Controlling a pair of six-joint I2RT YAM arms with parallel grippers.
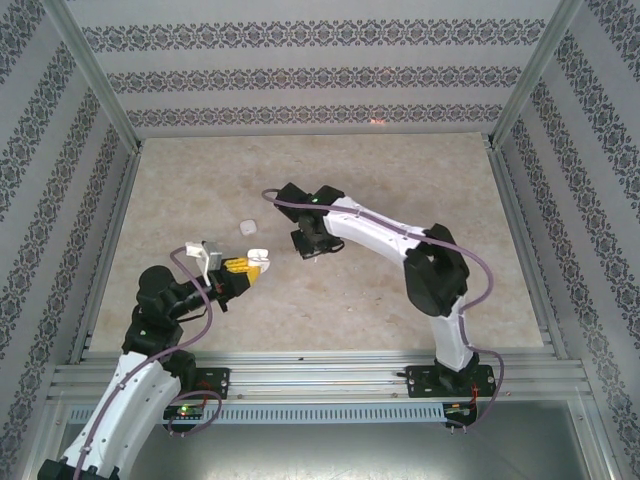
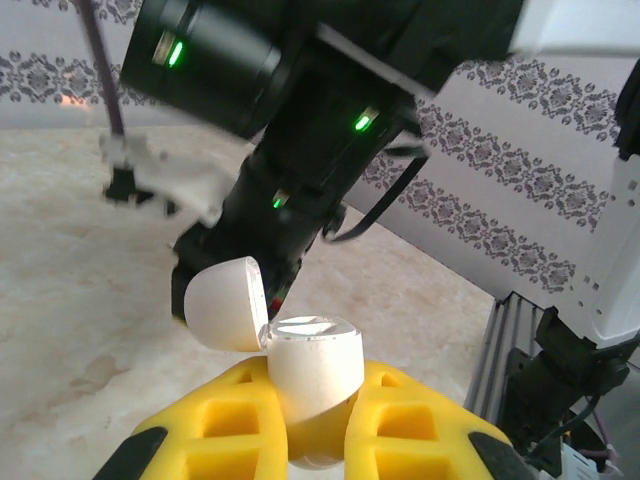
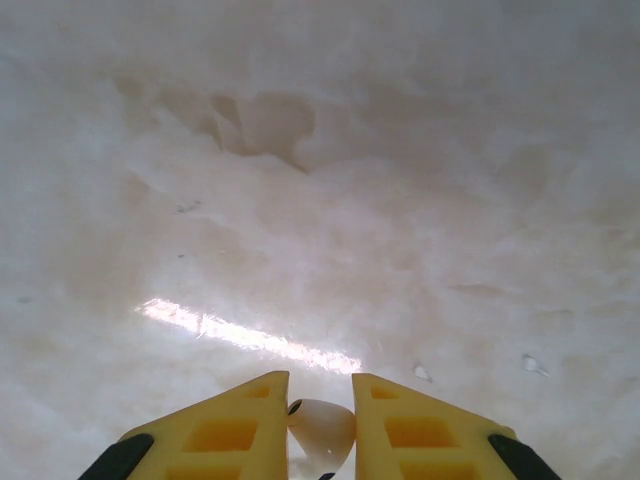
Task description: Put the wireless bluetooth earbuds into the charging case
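Top view, charging case: the charging case [image 1: 257, 256] is a small glossy white pebble with its lid flipped open. The left jaws pinch it, left of the middle of the table [image 1: 400, 180].
Top view, right jaws: they point down just right of the charging case and do not touch it.
Top view, nearby: a small pale piece [image 1: 247, 228] lies on the table just beyond the case. It is too small to tell what it is.
Top view, room: the far and right parts of the table are bare. Patterned walls [image 1: 300, 80] and metal posts close three sides.
Left wrist view, charging case: the body [image 2: 315, 365] stands upright, squeezed on both sides by the yellow fingers [image 2: 235, 425]. The lid [image 2: 225, 302] tilts back to the left on its hinge.
Left wrist view, in the way: the right arm [image 2: 300, 180], black with green lights, hangs close behind and above the open case.
Right wrist view, earbud: the earbud [image 3: 322, 430] is tiny, white and rounded. The right jaws pinch it between their yellow fingers [image 3: 240, 432].
Right wrist view, table: the surface below is marbled, with a streak of glare and a few specks.
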